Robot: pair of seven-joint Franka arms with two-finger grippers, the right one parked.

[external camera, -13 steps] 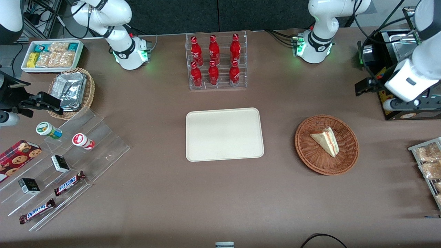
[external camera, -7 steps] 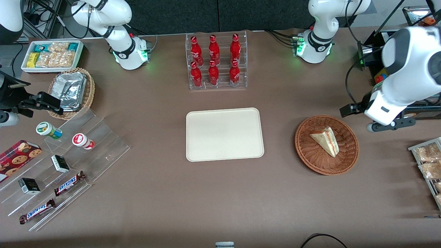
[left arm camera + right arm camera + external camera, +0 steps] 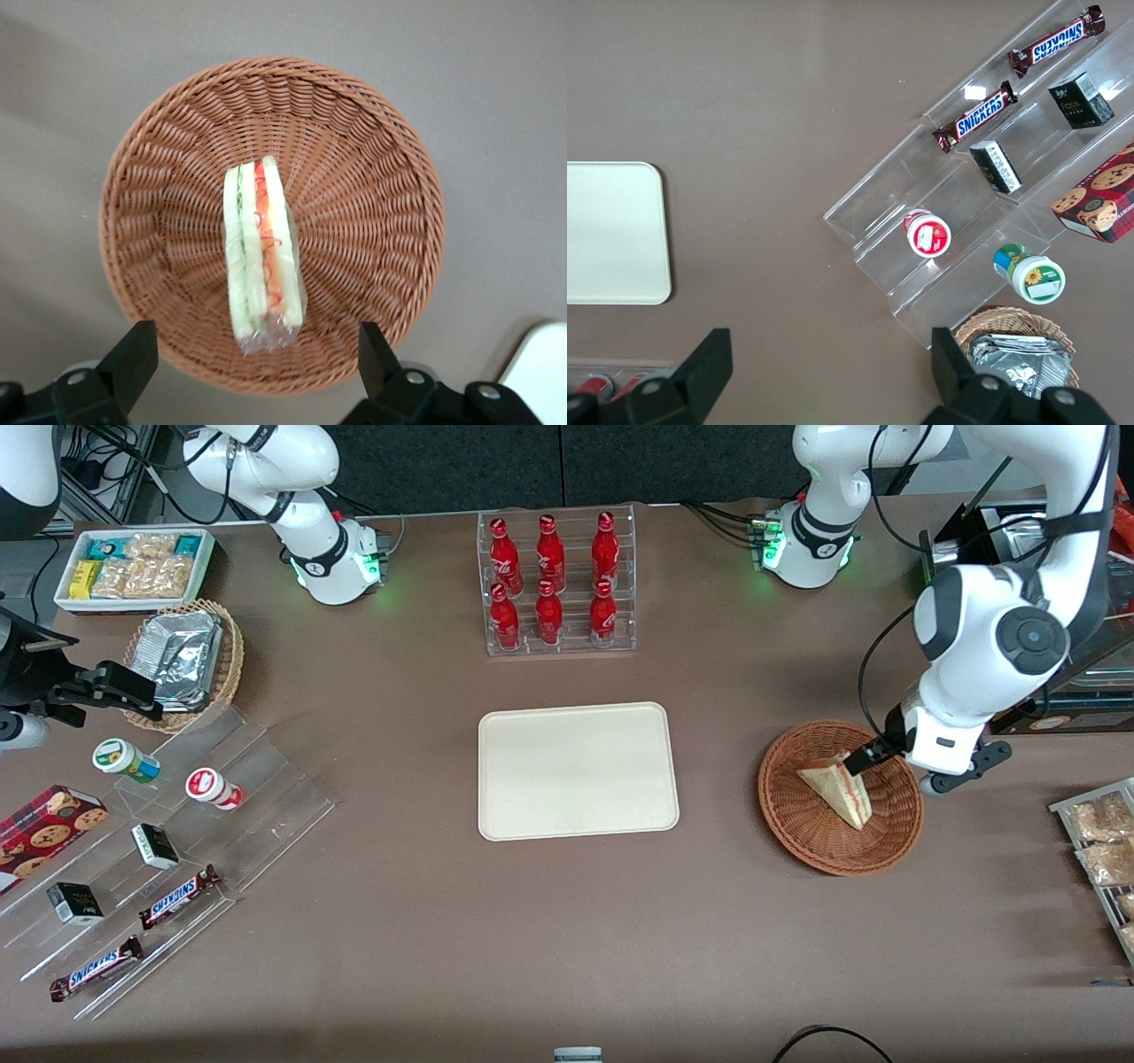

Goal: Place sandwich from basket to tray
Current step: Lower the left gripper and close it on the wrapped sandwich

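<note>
From the front, the sandwich [image 3: 838,786] is lying in the basket [image 3: 840,797], which is sitting near the tray [image 3: 578,771], toward the working arm's end of the table. The gripper [image 3: 895,771] is hanging over the basket. In the left wrist view, its fingers [image 3: 133,354] are standing wide apart, gripping nothing, above the sandwich [image 3: 262,252] in the basket [image 3: 271,221].

Brown table [image 3: 425,921] carries tray [image 3: 578,771], basket [image 3: 815,841], bottle rack [image 3: 556,584], clear stepped stand [image 3: 266,815], foil basket [image 3: 232,664], snack bin [image 3: 133,567]. Gripper [image 3: 886,766] hangs over basket.
</note>
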